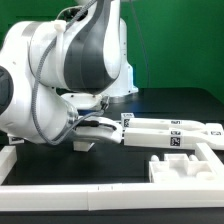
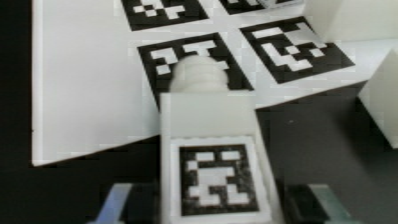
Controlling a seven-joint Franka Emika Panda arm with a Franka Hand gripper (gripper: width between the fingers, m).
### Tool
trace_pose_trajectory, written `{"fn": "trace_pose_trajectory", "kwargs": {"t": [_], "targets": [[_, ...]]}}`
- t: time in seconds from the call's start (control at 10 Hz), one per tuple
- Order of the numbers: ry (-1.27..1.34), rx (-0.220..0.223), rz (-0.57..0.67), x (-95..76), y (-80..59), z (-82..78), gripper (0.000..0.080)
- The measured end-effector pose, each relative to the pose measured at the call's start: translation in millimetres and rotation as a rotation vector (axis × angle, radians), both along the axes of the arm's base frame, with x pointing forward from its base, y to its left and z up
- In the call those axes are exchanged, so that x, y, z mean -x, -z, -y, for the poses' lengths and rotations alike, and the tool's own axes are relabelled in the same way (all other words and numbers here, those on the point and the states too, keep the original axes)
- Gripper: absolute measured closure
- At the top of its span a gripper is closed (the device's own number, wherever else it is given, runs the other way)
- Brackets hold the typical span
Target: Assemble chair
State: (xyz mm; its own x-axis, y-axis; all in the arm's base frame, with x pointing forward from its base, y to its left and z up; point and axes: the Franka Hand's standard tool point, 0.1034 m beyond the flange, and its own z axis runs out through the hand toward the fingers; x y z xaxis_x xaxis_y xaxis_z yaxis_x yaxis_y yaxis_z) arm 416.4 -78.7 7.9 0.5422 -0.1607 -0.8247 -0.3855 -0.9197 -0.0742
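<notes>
My gripper (image 2: 217, 200) is shut on a long white chair leg (image 2: 214, 130) that carries a black-and-white tag. A grey finger (image 2: 125, 205) shows on each side of it. The leg reaches forward from the jaws, and its rounded end lies over the marker board (image 2: 89, 90). In the exterior view the gripper (image 1: 88, 136) sits low under the arm at the left, and the leg (image 1: 140, 133) points to that view's right. A blocky white chair panel (image 1: 180, 166) with a tag lies at the front right.
Long white border rails (image 1: 60, 188) run along the front and left of the black table. The arm's bulky white links (image 1: 70, 60) fill the exterior view's left half. A green wall stands behind.
</notes>
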Motion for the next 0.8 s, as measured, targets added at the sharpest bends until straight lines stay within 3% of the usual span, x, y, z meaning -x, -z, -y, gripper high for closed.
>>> {"fn": "trace_pose_trajectory", "kwargs": {"t": [0.1,0.2,0.3,0.4,0.5,0.7,0.8], "targets": [[-0.003,0.004,0.012,-2.2,-1.1,-0.4,0.0515],[-0.015,-0.006,0.019,-10.7,-12.3,-6.4,0.0515],[-0.030,0.001,0.062,-31.6,-30.8,-13.9,0.0515],[-0.061,0.006,0.159,-58.8,-62.0,-25.2,0.0515],[-0.088,0.025,0.294,-80.1,-79.4,-30.8,0.0515],[-0.080,0.062,0.394,-69.0,-74.4,-29.0,0.0515],[-0.080,0.095,0.471,-78.6,-73.5,-26.1,0.0515]]}}
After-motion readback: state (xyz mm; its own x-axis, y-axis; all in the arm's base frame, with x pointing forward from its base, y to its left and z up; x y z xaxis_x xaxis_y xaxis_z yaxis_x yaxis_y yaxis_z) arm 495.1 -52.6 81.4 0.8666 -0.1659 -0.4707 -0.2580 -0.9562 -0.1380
